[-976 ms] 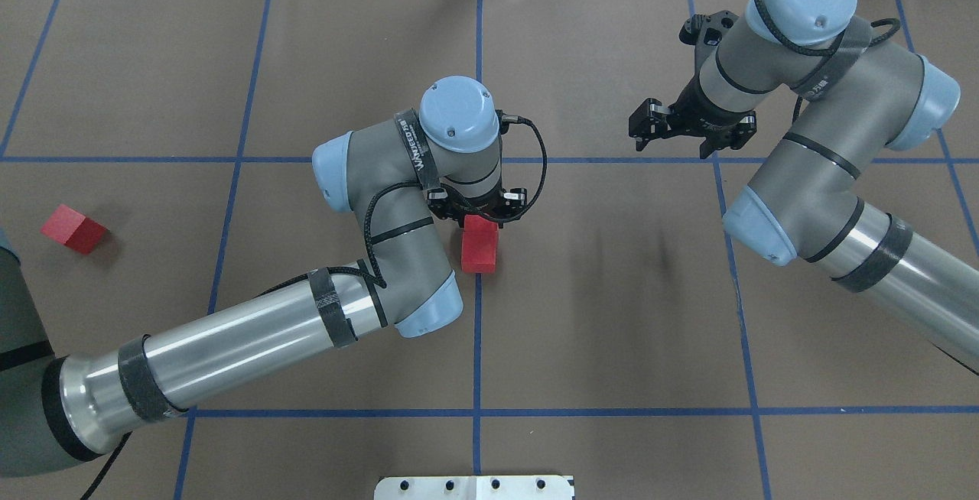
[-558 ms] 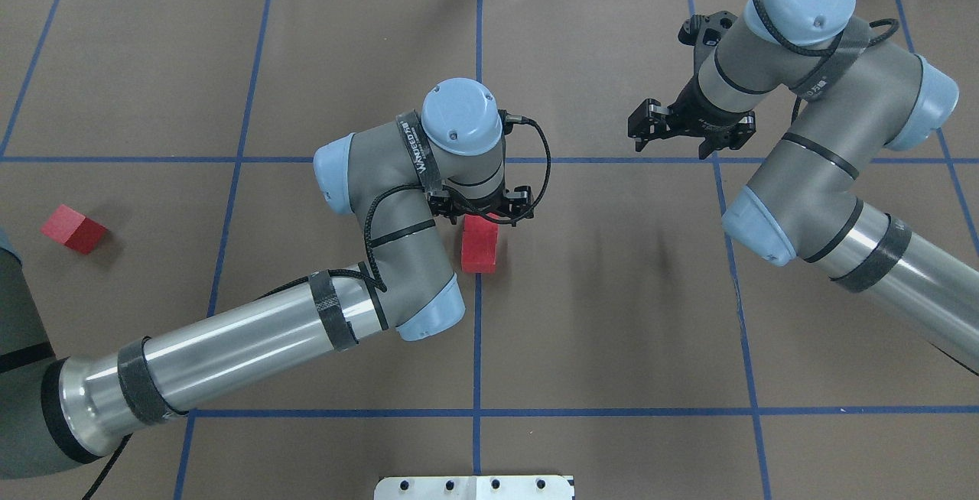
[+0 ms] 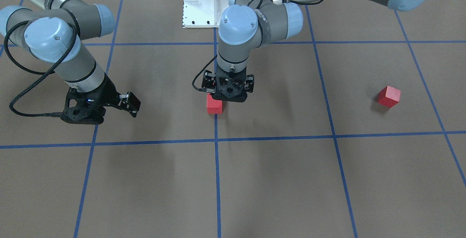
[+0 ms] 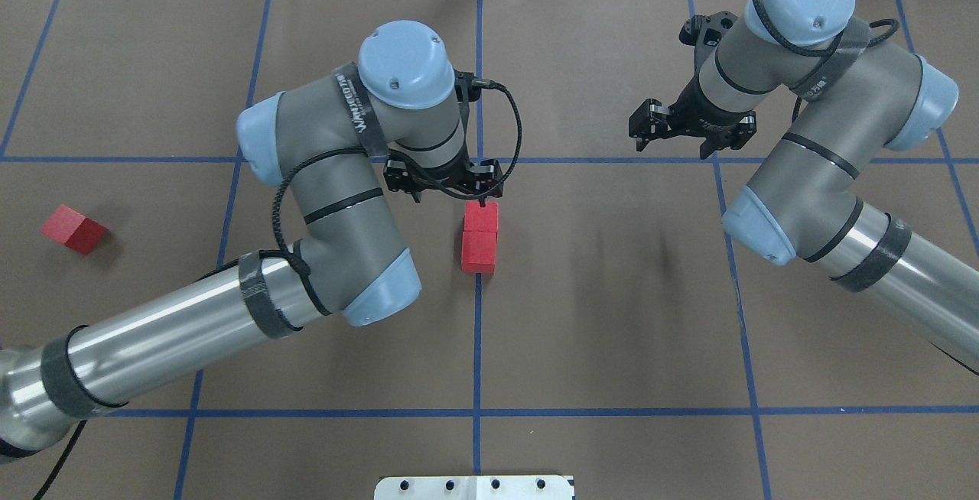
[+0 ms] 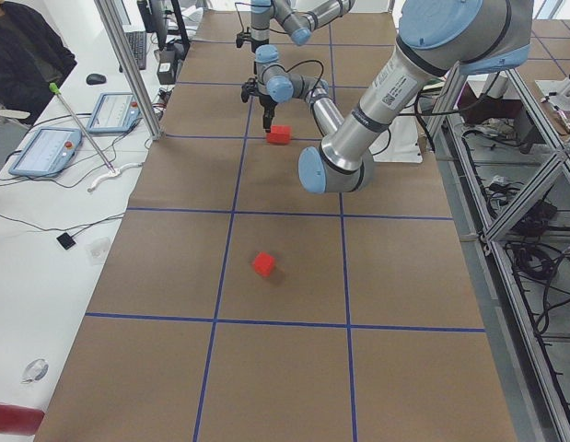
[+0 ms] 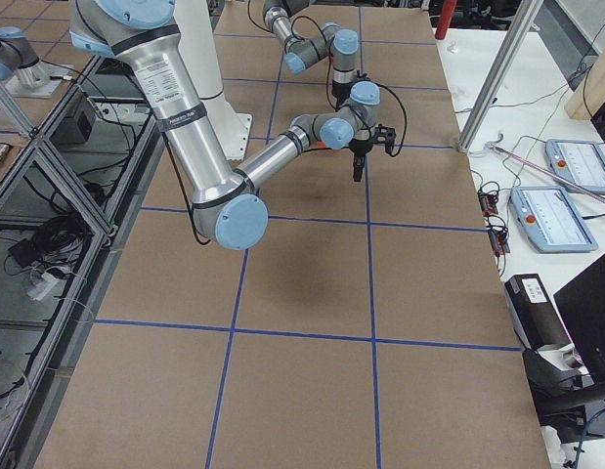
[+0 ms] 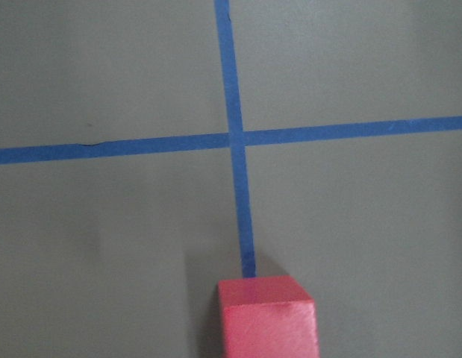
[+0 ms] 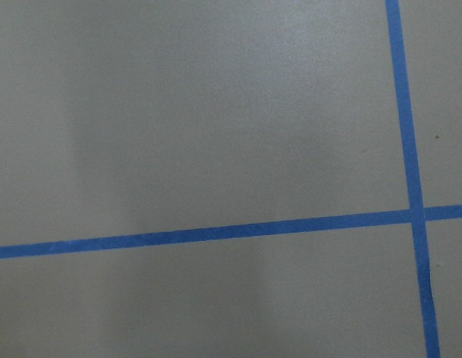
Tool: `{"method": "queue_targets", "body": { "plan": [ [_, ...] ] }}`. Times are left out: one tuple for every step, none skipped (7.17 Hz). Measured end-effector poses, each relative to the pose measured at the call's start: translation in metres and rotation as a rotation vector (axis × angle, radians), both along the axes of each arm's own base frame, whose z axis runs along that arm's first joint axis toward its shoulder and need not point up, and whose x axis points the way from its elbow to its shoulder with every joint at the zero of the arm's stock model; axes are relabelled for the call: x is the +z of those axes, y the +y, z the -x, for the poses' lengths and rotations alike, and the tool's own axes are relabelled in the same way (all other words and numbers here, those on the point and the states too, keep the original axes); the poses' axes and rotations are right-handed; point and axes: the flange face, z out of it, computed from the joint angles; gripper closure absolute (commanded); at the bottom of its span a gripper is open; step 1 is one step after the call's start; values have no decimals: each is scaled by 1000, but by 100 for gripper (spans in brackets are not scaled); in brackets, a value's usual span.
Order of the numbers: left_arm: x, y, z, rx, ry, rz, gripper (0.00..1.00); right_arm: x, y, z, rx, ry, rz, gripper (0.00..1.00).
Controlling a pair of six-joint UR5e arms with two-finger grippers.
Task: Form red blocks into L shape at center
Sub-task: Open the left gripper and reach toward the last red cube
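Two red blocks (image 4: pixel 481 218) (image 4: pixel 479 252) lie touching, end to end, on the vertical blue centre line (image 4: pixel 476 332). In the front-facing view they show as one red shape (image 3: pixel 214 106), partly behind my left gripper. The left wrist view shows the far one (image 7: pixel 266 317) at its bottom edge. The third red block (image 4: pixel 73 228) (image 3: pixel 389 96) lies alone far to the left. My left gripper (image 4: pixel 450 193) (image 3: pixel 229 98) is open and empty, raised just beyond the pair. My right gripper (image 4: pixel 681 141) (image 3: pixel 109 110) is open and empty over bare mat to the right.
The brown mat carries a blue tape grid (image 4: pixel 612 411). The white robot base plate (image 4: pixel 474 487) sits at the near edge. In the exterior left view a person (image 5: pixel 17 55) and tablets (image 5: pixel 45 152) are beside the table's far side.
My left gripper has let go of the far centre block, lifted and moved away toward the far side. Both centre blocks now show fully. My right arm has not moved.
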Motion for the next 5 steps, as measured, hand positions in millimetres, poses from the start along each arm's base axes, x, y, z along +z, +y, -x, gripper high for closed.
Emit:
{"method": "queue_targets", "body": {
  "plan": [
    [47,16,42,31,-19,-40,0,0,0,0,1,0,0,1],
    [102,28,90,72,-52,-96,0,0,0,-1,1,0,0,1],
    [166,33,144,111,-85,-164,0,0,-1,-1,2,0,0,1],
    [231,37,198,141,-108,-239,0,-1,-1,-1,2,0,-1,1],
    [285,36,247,175,-127,-305,0,-1,-1,-1,3,0,-2,1]
  ]
}}
